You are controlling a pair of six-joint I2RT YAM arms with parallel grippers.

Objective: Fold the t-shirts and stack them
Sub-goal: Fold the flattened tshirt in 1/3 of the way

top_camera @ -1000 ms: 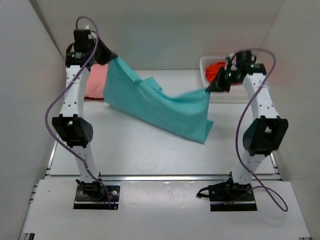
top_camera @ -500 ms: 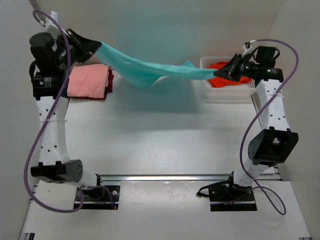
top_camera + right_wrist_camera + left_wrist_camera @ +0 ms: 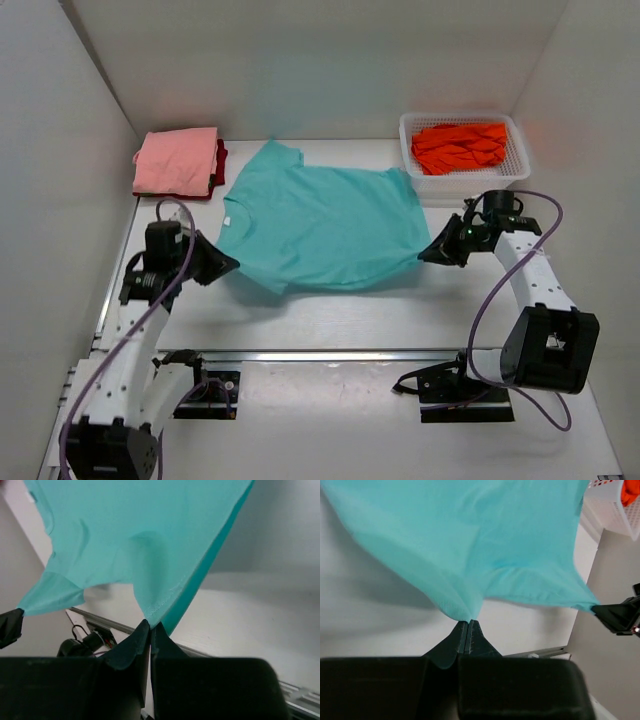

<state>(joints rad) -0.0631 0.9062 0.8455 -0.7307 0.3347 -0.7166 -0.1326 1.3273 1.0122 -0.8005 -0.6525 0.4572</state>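
I pinch the teal t-shirt (image 3: pixel 320 225), spread across mid-frame, by its lower corners: left gripper (image 3: pixel 228 266) lower left, right gripper (image 3: pixel 425 256) lower right. Its near hem seems lifted. Upper left, the pink t-shirt (image 3: pixel 178 160) lies on the dark red t-shirt (image 3: pixel 219 160); upper right, the orange t-shirt (image 3: pixel 462 146) fills the basket (image 3: pixel 460 184).

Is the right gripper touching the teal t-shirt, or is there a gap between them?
Touching. The right wrist view shows the right gripper shut on the teal t-shirt, its edge pinched between the tips.
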